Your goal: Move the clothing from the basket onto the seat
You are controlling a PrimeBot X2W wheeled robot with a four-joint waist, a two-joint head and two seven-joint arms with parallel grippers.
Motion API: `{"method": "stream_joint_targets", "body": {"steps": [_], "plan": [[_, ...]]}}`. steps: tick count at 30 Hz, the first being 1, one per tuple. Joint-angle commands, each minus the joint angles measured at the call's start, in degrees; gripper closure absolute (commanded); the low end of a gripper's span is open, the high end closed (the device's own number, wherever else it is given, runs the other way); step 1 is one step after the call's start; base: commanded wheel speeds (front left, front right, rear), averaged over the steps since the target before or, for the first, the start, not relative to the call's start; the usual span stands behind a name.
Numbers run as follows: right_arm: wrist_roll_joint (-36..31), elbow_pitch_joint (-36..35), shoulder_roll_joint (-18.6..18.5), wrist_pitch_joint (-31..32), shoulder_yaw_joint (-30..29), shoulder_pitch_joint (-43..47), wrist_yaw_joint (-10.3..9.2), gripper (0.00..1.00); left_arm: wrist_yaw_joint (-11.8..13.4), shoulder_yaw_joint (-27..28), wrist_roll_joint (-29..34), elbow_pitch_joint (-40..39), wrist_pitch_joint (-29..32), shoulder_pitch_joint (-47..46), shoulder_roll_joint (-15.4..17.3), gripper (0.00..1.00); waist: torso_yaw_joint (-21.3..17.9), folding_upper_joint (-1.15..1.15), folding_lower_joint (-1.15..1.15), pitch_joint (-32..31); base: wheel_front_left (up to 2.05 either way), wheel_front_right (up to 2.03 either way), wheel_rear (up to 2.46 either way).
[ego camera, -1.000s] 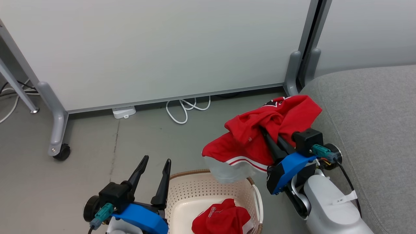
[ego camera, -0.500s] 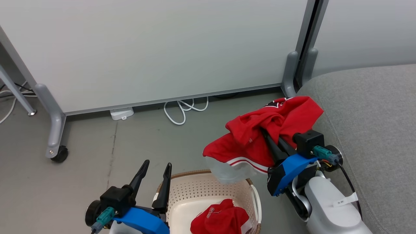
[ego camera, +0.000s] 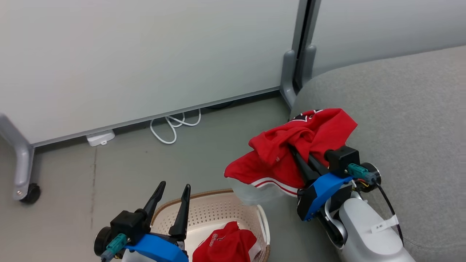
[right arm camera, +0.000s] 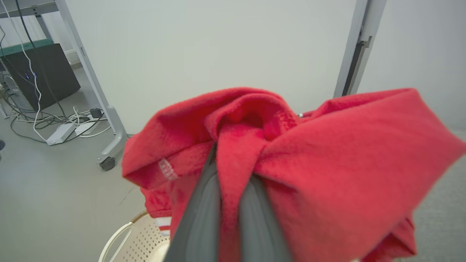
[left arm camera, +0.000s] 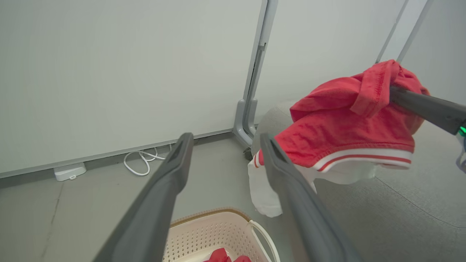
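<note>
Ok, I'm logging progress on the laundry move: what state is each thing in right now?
Seat: no garment resting on it yet.
Other garment: crumpled in the basket.
Basket: upright on the floor.
Held garment: bunched, lifted clear of the floor, by the seat's edge.
Right gripper: shut on the held garment.
Left gripper: open, nothing between its fingers.

Left gripper (ego camera: 174, 186) sits low, its fingers (ego camera: 181, 214) spread wide and pointing forward. Right gripper (ego camera: 300, 160), raised on its pale forearm (ego camera: 367, 233), pinches a red garment (ego camera: 276, 160) between closed fingers.
</note>
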Motion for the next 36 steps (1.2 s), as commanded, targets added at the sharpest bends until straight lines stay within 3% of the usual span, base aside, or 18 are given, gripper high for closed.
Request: {"method": "stream_joint_targets", "body": {"steps": [1, 21, 36], "plan": [[0.4, -0.2, -0.2, -0.1, -0.1, -0.1, 0.01, 1.0, -0.1, 0.3, 0.0, 0.0, -0.3, -0.2, 0.0, 0.0, -2.7, 0.0, 0.0, 0.3, 0.0, 0.0, 0.0], [-0.3, -0.1, -0.2, -0.6, -1.5, 0.0, 0.02, 1.0, -0.1, -0.2, 0.3, -0.7, -0.2, -0.8, -0.2, 0.0, -22.6, 0.0, 0.0, 2.1, 0.0, 0.0, 0.0], [-2.3, -2.6, -0.1, -1.2, -7.1, 2.4, 0.02, 1.0, -0.1, -5.2, -1.2, 1.0, -0.2, -5.5, 1.5, 0.0, -24.0, 0.0, 0.0, 4.9, 0.0, 0.0, 0.0]]}}
